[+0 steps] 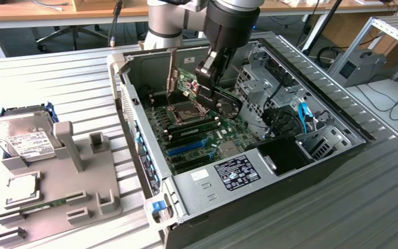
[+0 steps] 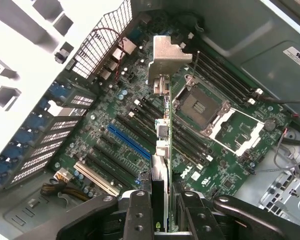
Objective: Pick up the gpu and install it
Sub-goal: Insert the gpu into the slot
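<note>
Exterior view looks down from afar; wrist view hangs close above the shared motherboard [image 1: 200, 141] [image 2: 230, 165].

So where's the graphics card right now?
The graphics card sits edge-on in the gripper inside the open computer case, over the motherboard. In the wrist view it lies between the blue slot and the processor socket.

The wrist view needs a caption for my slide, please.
End effector holding the graphics card edge-on over the motherboard inside the open computer case.

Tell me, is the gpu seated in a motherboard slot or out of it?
Out. The gripper holds the gpu edge-on above the motherboard, not pressed into any slot.
</note>
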Available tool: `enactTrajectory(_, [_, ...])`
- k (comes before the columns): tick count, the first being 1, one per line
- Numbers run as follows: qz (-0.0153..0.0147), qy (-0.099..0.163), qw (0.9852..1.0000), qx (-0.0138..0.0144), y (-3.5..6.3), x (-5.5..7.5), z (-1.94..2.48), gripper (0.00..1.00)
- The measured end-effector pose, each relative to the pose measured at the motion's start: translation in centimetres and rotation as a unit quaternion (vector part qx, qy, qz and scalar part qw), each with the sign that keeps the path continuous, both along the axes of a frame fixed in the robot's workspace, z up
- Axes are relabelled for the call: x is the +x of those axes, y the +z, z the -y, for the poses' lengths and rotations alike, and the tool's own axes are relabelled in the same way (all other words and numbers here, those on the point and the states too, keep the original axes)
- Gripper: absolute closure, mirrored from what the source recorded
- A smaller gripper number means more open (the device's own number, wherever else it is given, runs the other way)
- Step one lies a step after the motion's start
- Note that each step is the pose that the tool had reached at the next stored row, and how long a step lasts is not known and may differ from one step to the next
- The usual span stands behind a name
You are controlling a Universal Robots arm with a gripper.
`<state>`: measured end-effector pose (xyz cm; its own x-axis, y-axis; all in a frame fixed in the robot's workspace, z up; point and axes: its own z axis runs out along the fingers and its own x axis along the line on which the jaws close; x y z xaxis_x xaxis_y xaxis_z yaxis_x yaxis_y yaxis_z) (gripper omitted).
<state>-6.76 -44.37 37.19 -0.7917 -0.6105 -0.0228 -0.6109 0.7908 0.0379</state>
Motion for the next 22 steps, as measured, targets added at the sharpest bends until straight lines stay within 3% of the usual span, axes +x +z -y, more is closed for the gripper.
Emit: enactTrajectory(22, [0.0000, 0.025, 0.9997, 0.0000, -0.02, 0.03, 0.00, 0.74])
